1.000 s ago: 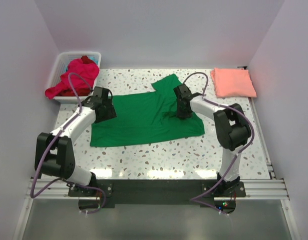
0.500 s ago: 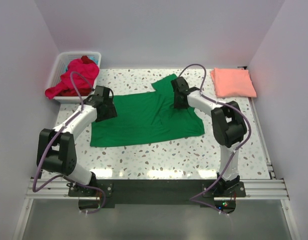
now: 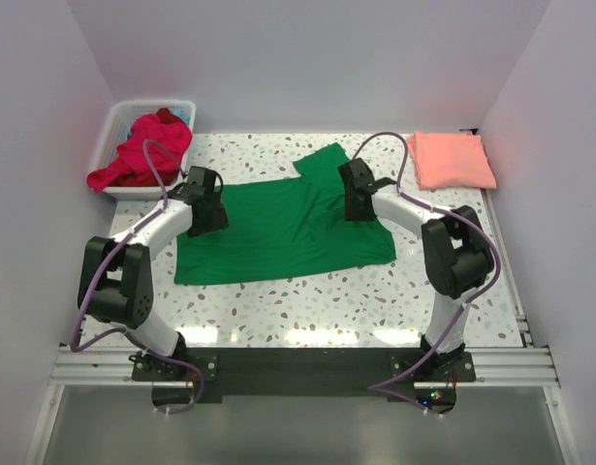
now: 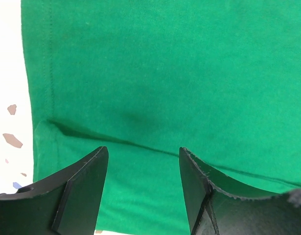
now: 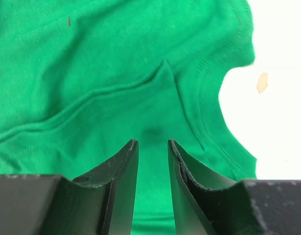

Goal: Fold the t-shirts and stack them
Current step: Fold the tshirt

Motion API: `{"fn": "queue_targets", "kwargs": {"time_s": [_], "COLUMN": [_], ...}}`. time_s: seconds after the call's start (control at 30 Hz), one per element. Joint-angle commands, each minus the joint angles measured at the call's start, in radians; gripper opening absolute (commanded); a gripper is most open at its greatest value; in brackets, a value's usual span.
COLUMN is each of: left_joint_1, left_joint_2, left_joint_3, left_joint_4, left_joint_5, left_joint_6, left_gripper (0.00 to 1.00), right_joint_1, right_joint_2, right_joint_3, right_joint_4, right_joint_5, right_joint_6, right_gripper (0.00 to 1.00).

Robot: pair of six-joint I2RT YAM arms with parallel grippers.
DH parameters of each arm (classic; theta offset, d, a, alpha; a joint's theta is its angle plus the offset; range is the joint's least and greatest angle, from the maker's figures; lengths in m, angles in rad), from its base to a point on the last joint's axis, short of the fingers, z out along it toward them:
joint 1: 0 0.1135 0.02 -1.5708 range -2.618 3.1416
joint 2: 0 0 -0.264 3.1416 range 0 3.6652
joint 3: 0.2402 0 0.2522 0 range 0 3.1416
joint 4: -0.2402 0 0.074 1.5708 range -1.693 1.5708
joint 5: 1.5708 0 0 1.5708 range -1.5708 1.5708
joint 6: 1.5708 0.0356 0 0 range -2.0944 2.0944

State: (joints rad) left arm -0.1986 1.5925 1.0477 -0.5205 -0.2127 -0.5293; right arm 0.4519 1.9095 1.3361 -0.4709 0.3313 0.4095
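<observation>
A bright green t-shirt (image 3: 288,228) lies spread across the middle of the speckled table (image 3: 307,305), one sleeve pointing to the back. My left gripper (image 3: 208,208) hovers over its left edge; in the left wrist view the gripper (image 4: 143,152) is open, with green cloth (image 4: 165,73) and a crease below it and nothing between the fingers. My right gripper (image 3: 358,199) is over the shirt's right part near the collar (image 5: 223,103). Its jaws (image 5: 152,143) stand narrowly apart above flat cloth. A folded salmon-pink t-shirt (image 3: 451,160) lies at the back right.
A white plastic basket (image 3: 118,121) at the back left holds red and magenta t-shirts (image 3: 142,155), which spill over its front rim. White walls close in the table on three sides. Both arms' purple cables loop above the cloth.
My right gripper went towards the back over the shirt, then came slightly forward again, and the pucker of cloth beside it has flattened. My left gripper has dropped a little.
</observation>
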Motion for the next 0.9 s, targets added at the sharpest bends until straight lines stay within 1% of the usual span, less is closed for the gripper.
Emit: {"fn": "queue_targets", "kwargs": {"time_s": [0.0, 0.13, 0.27, 0.47, 0.87], "left_joint_1": [0.002, -0.001, -0.001, -0.002, -0.001], "left_joint_2": [0.072, 0.139, 0.159, 0.175, 0.19], "left_joint_3": [0.055, 0.1, 0.107, 0.112, 0.12], "left_joint_4": [0.04, 0.031, 0.042, 0.036, -0.024], "left_joint_5": [-0.025, -0.04, -0.053, -0.059, -0.134], "left_joint_6": [0.005, 0.002, 0.006, 0.009, -0.032], "left_gripper": [0.65, 0.64, 0.64, 0.64, 0.65], "right_joint_1": [0.004, 0.004, 0.004, 0.002, -0.013], "right_joint_2": [-0.069, -0.044, -0.024, -0.017, -0.061], "right_joint_3": [-0.038, -0.067, -0.104, -0.147, -0.27], "right_joint_4": [-0.005, 0.0, 0.021, 0.012, -0.144], "right_joint_5": [0.037, 0.032, 0.003, 0.002, 0.02], "right_joint_6": [-0.017, -0.015, -0.002, 0.026, 0.106], "right_gripper": [0.36, 0.36, 0.36, 0.36, 0.36]}}
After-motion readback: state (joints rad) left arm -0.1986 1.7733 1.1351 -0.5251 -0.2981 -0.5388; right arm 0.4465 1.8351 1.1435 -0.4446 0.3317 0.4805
